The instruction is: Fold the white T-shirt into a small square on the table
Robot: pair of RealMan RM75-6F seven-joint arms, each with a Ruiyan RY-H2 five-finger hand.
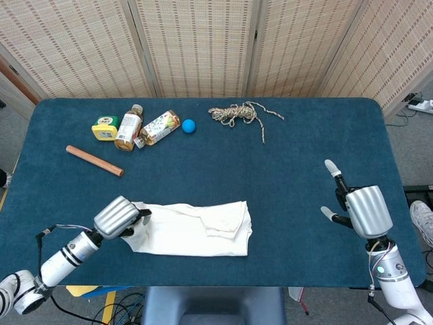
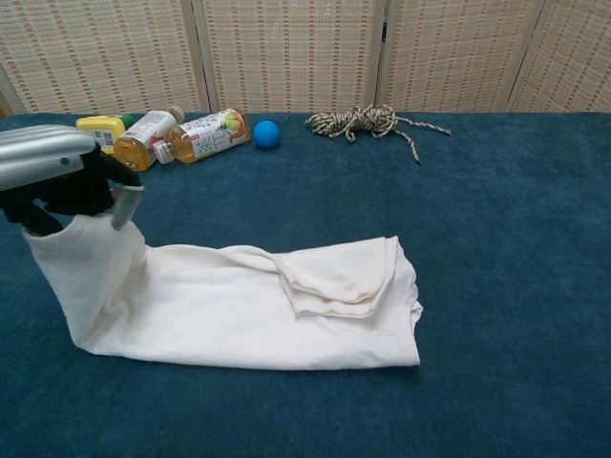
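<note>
Holding the left end of the white cotton T-shirt [image 2: 258, 305] lifted off the dark blue felt-covered table [image 1: 304, 142], I am pinching the cloth in my left hand [image 2: 59, 181], fingers clamped on a bunched edge. The shirt is lying as a long folded strip at the near left-centre of the table, its right end flat with a sleeve doubled over it. I am judging it light, limp and not slippery on this nap, so it should drape and drag rather than hold shape; gripping near the raised corners of the end seems best for carrying it over to the right end. My right hand [image 1: 362, 208] is hovering well apart at the near right, fingers spread and holding nothing. At the far edge, a tangled beige rope [image 1: 238, 113] is lying.
</note>
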